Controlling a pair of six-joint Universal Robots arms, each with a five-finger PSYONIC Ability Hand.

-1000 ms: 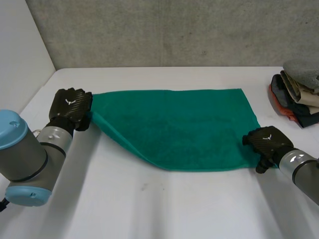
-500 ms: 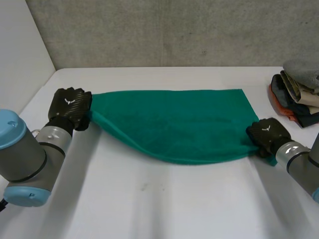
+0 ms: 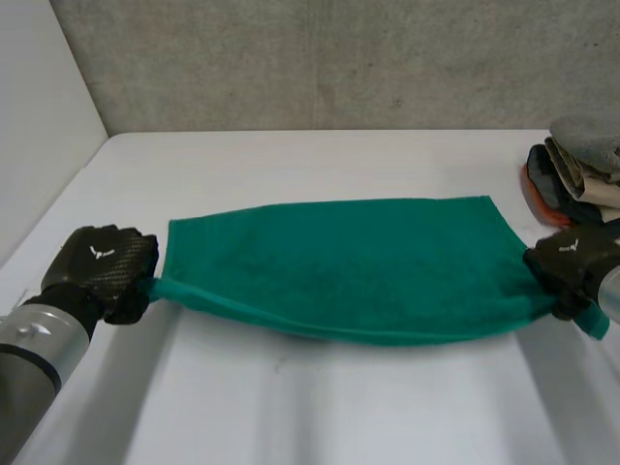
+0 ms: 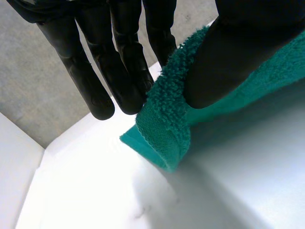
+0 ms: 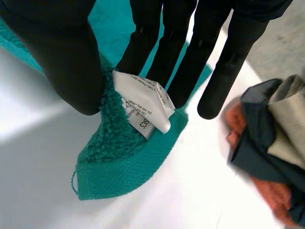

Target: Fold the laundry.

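Note:
A green towel (image 3: pixel 349 262) stretches across the table between my two hands, its near edge lifted and sagging in the middle. My left hand (image 3: pixel 102 271) pinches the towel's left corner (image 4: pixel 167 124) between thumb and fingers. My right hand (image 3: pixel 572 266) pinches the right corner (image 5: pixel 119 157) the same way, beside a white care label (image 5: pixel 143 107) that hangs at its fingertips. The towel's far edge lies flat on the table.
A pile of folded clothes (image 3: pixel 579 189) in grey, beige, dark blue and orange sits at the table's right edge, close to my right hand; its clothes (image 5: pixel 269 148) lie beside that hand's fingertips. A grey wall runs behind the white table (image 3: pixel 320 407).
My right hand closed on the towel's right corner. Both hands then drew the towel toward me and apart, so its near edge now sags between them.

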